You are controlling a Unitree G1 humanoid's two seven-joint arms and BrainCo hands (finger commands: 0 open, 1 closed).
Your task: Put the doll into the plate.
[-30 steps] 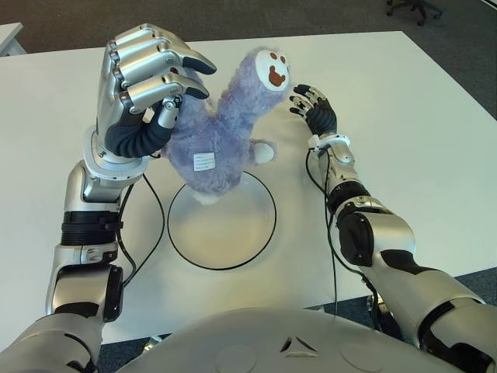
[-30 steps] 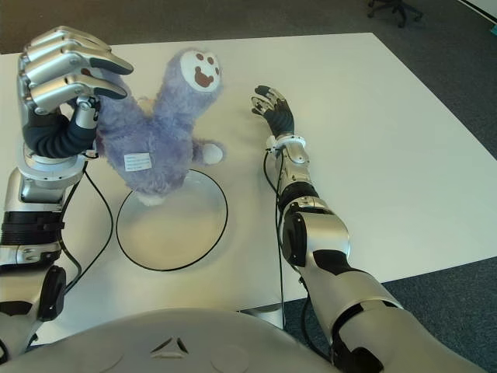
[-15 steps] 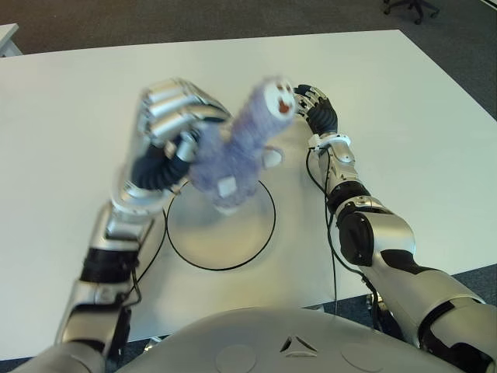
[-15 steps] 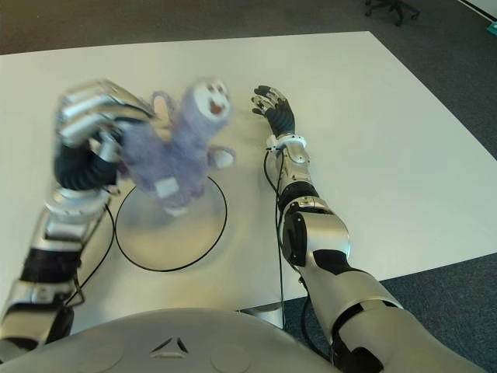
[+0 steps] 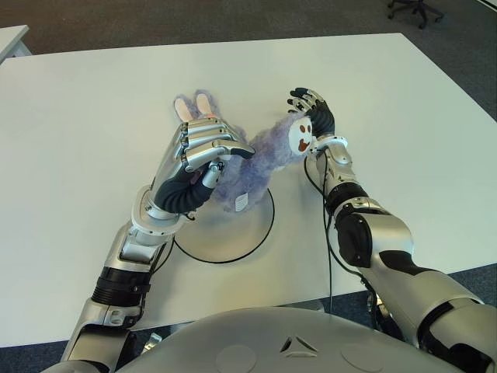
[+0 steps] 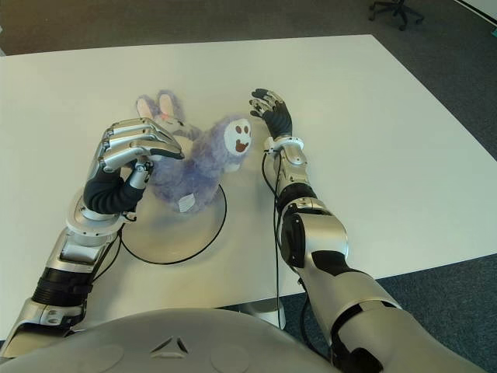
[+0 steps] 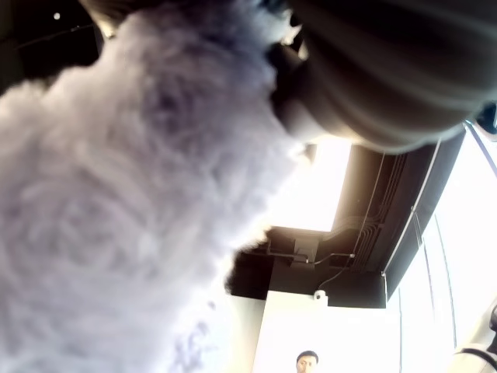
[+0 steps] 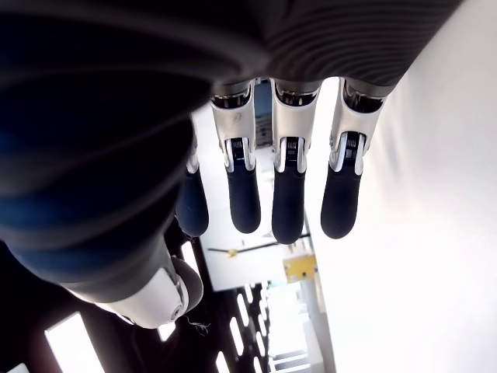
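Clearly the left robot hand [image 5: 203,151] is curled around the purple doll [image 5: 248,165] at the plate [image 5: 233,237] rim.

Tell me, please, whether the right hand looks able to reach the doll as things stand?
Probably yes: the open right hand shows right beside the doll's foot, nothing between them, though the left hand already grips the doll.

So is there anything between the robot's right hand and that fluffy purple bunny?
Nothing: in both eye views the purple bunny doll's brown-and-white foot pad sits right beside the open right hand, with at most a small gap showing.
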